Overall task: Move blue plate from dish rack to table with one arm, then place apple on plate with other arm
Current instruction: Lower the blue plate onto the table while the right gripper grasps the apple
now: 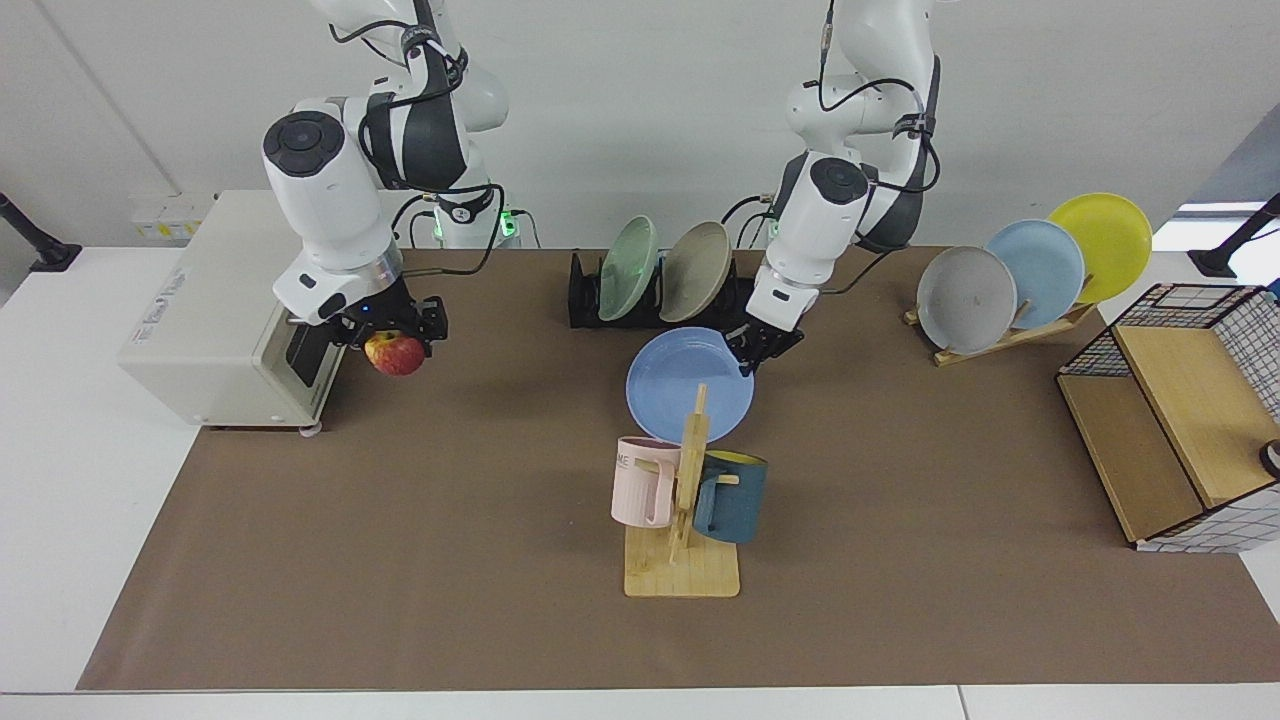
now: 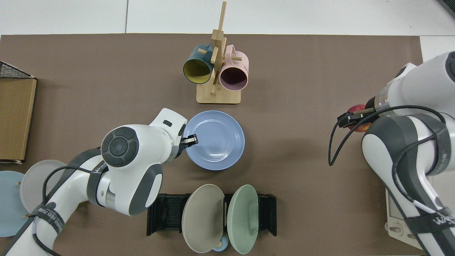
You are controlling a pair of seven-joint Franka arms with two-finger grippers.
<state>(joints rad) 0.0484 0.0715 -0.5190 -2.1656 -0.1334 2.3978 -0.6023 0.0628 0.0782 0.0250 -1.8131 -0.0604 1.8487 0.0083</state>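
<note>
The mug stand (image 1: pixel 683 520) is standing nearest on the table (image 1: pixel 400 560). Just behind it, the left gripper (image 1: pixel 752 352) is pinching the rim of the blue plate (image 1: pixel 680 385), holding it nearly flat between the stand and the dish rack (image 1: pixel 585 290). Off at the table's side, by the white box (image 1: pixel 215 310), the right gripper (image 1: pixel 392 345) is holding the apple (image 1: pixel 395 354) clamped above the mat
</note>
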